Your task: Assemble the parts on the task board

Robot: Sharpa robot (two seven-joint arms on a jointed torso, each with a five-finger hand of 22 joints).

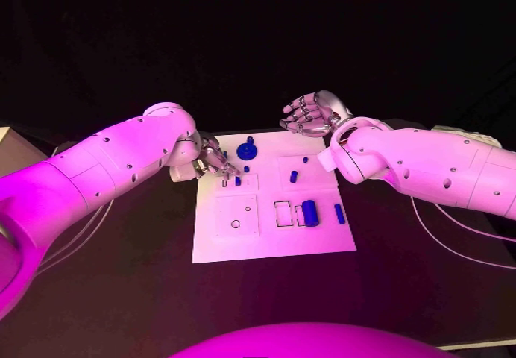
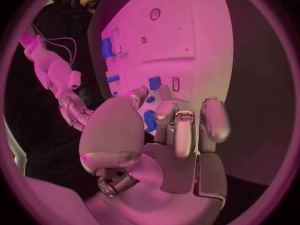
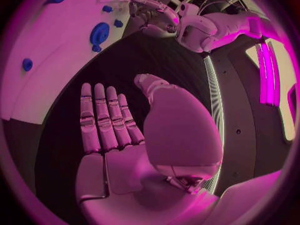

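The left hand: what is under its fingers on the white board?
Under the left hand lies the task board with small blue parts near its fingertips. They are above the parts on the board, not touching them.

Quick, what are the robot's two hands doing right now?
Left hand: over the task board, fingers pointing down above the blue parts; cannot tell whether it holds one.
Right hand: open, holding nothing, fingers partly bent.
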